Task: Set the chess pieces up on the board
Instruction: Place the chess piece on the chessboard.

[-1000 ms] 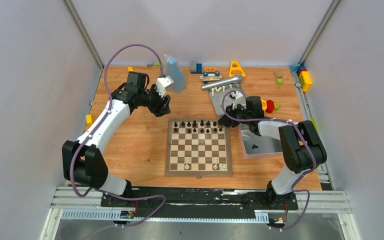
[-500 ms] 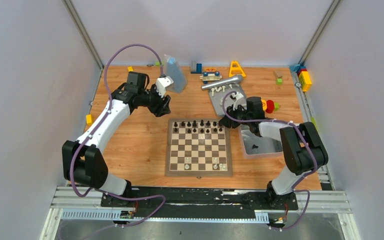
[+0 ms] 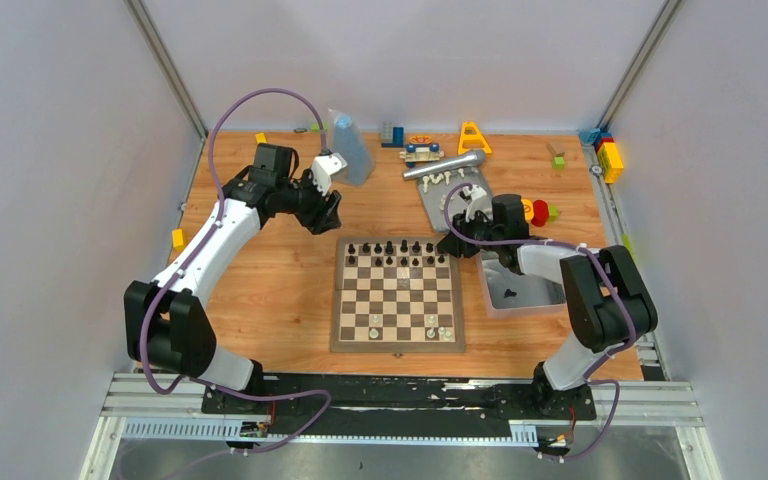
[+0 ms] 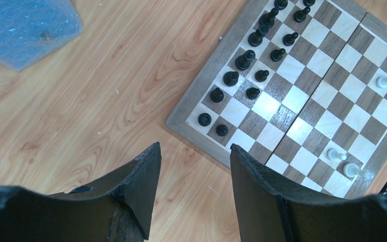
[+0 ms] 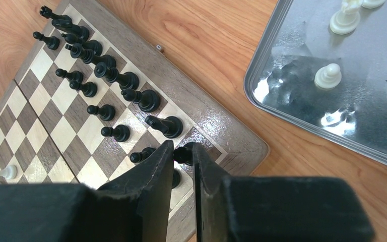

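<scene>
At the far-right corner of the board (image 3: 397, 300), your right gripper (image 5: 184, 151) is nearly closed, its fingertips pinching a small black piece (image 5: 183, 155). That piece stands on its corner square between the fingertips, at the right end of the two black rows (image 5: 106, 75), so what the next move turns on is letting go of it. Going by these pictures, there is no drop left to make. Only the top of the piece shows, which suggests its long axis stands upright, though I can't be sure. Neighbouring chessmen stand just beside the left finger, so the risk I see is knocking one when the jaws part.

Your left gripper (image 4: 194, 148) hovers with its jaws wide and empty over bare table (image 4: 80, 126), off the board's far-left corner. It is well apart from the held piece, so the right arm is clearly the nearer one.

The top view hides the pinched piece behind the gripper, and only the right wrist camera shows it. That camera also shows cream-white pieces (image 5: 327, 75) lying in the grey tray (image 5: 378, 116), to the far right of the board. The left wrist view adds a few white pieces (image 4: 385, 80) (standing on the near rows).
</scene>
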You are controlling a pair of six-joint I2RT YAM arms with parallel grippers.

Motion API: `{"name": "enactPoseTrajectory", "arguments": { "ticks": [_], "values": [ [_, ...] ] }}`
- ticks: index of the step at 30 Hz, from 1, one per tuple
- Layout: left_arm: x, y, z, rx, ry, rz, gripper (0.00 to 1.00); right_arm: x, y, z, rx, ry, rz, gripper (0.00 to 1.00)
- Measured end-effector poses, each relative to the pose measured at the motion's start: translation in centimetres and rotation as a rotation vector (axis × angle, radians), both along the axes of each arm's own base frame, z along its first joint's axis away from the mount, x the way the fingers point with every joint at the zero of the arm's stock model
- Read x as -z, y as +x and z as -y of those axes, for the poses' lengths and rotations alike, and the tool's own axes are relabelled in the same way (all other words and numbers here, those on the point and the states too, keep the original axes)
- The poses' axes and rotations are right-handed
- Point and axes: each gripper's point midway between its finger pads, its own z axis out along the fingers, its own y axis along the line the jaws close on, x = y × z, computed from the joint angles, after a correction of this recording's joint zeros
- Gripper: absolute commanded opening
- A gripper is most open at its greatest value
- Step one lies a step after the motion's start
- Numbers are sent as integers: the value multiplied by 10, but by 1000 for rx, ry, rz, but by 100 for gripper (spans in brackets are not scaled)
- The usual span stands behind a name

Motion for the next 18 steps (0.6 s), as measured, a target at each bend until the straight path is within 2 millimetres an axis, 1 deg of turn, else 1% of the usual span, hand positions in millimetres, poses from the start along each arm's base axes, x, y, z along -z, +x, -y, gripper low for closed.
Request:
{"name": "enactPoseTrajectory", "arguments": {
  "ticks": [6, 9, 14, 18],
  "values": [
    [0, 0, 0, 0, 0, 0, 61, 2, -2, 0, 3, -8, -9, 33],
    [0, 0, 0, 0, 0, -1, 61, 3, -1, 0, 5, -10, -10, 41],
    [0, 0, 0, 0, 2, -1, 61, 3, -2, 1, 10, -16, -13, 47],
    [1, 0, -1, -1, 5, 0, 62, -6, -1, 1, 15, -14, 8, 50]
  ]
}}
